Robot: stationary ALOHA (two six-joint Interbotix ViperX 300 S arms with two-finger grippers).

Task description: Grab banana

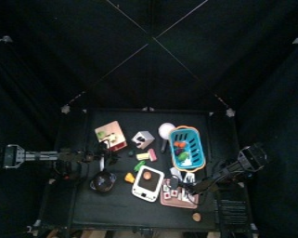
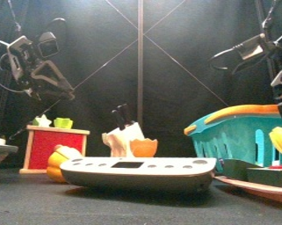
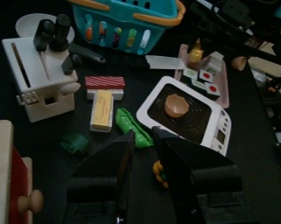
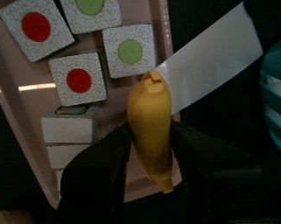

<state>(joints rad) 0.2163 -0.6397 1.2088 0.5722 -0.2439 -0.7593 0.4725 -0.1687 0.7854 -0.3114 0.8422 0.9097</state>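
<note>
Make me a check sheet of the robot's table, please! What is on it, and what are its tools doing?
Surface: black table, crowded.
Job's things: banana between the right tool's jaws, above a pink tray of dotted cards.
Clutter: teal basket, white toy hot plate, red box, knife block.
Grippers: right tool around the banana, grip not certain; left tool hovers beside the red box, holding nothing.
Cables: on the arms.
Surroundings: black curtains.

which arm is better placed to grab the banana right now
Right. The right gripper already straddles the banana over the pink tray; the left gripper hangs elsewhere, by the red box.
</note>
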